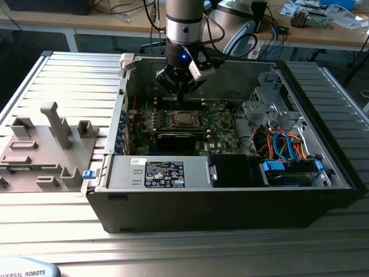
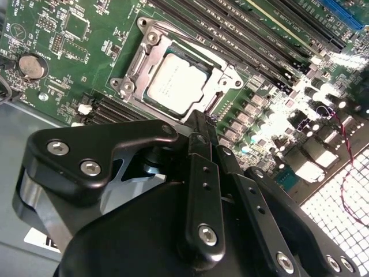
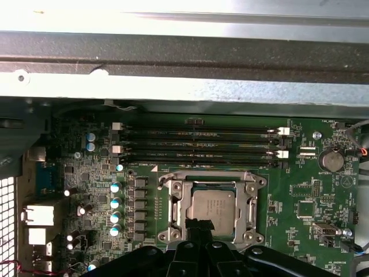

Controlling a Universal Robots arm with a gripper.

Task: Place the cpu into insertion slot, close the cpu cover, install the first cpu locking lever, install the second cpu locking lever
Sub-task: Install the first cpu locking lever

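Note:
The cpu (image 2: 176, 85) (image 3: 213, 209) lies flat in the insertion slot (image 1: 183, 119) on the green motherboard (image 1: 216, 130) inside the open computer case. Its silver-grey top shows through the square window of the cpu cover (image 2: 151, 45) (image 3: 248, 203), which lies down around it. My gripper (image 1: 180, 88) (image 2: 199, 120) (image 3: 199, 225) hangs over one edge of the socket, fingers shut together with nothing visible between them. Whether the tips touch the socket I cannot tell. The locking levers are not clear enough to place.
Long black memory slots (image 3: 196, 144) run beside the socket, with capacitors (image 3: 115, 202) on another side. The case's metal wall (image 3: 184, 86) rises close behind the board. A power supply (image 1: 164, 173) and bundled cables (image 1: 282, 144) fill the near side. Grey fixtures (image 1: 57, 124) stand at the exterior view's left.

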